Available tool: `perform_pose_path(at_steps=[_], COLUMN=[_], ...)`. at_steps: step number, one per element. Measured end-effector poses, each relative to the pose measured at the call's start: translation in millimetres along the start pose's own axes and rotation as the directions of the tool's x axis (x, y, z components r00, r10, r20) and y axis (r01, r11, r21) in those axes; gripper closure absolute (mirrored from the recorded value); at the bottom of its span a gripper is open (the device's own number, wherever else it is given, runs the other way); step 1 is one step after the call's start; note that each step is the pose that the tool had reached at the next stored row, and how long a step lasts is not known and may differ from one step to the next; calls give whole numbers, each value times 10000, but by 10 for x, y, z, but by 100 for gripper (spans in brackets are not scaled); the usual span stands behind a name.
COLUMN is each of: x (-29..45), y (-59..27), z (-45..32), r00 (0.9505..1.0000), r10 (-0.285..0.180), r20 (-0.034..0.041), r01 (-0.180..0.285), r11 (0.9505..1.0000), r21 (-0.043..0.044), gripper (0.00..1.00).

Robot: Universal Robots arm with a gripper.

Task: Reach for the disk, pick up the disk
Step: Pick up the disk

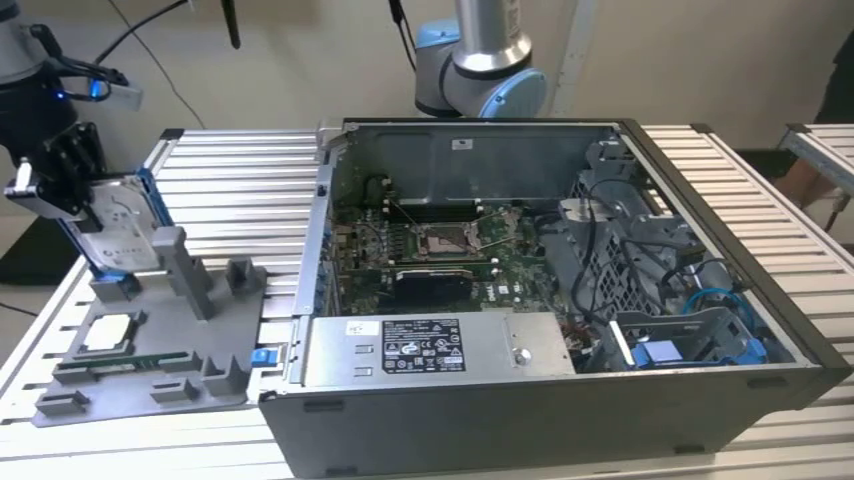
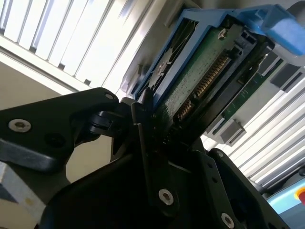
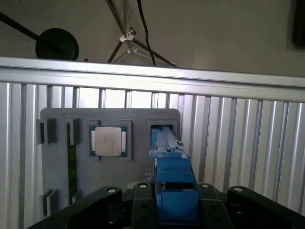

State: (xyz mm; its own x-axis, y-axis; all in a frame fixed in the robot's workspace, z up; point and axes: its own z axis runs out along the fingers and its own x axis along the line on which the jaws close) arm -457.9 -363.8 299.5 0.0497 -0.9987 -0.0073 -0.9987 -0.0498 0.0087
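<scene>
The disk [image 1: 118, 225] stands on edge at the far corner of the grey fixture plate [image 1: 160, 385], on the exterior view's left, silver face and blue rail showing. My gripper [image 1: 74, 195] comes down on its upper end, fingers on both sides. In the second wrist view the disk [image 2: 200, 81] shows its green circuit board and blue frame, with a black finger [image 2: 143, 129] pressed against it. The first wrist view has the disk's blue rail [image 3: 174, 176] running from its slot in the plate back between my fingers; the gripper [image 3: 174, 210] is shut on it.
A square silver chip [image 1: 107, 332] and a memory stick [image 1: 114, 363] lie in the plate's pockets. An open computer case [image 1: 561, 300] with a grey power supply box [image 1: 427, 345] stands to the exterior view's right. The arm's base [image 1: 481, 70] rises behind it, on a slatted aluminium table [image 1: 240, 180].
</scene>
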Motion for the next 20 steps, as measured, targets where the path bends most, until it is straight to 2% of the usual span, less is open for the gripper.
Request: perform_pose_path(at_steps=[12, 20], x=[-1, -1], y=[1, 1], z=[-82, -93], r00=[10000, 10000], r10=[0, 0], r20=[1, 0], r01=[0, 0], r11=[10000, 10000], r21=[1, -1], gripper=[100, 100])
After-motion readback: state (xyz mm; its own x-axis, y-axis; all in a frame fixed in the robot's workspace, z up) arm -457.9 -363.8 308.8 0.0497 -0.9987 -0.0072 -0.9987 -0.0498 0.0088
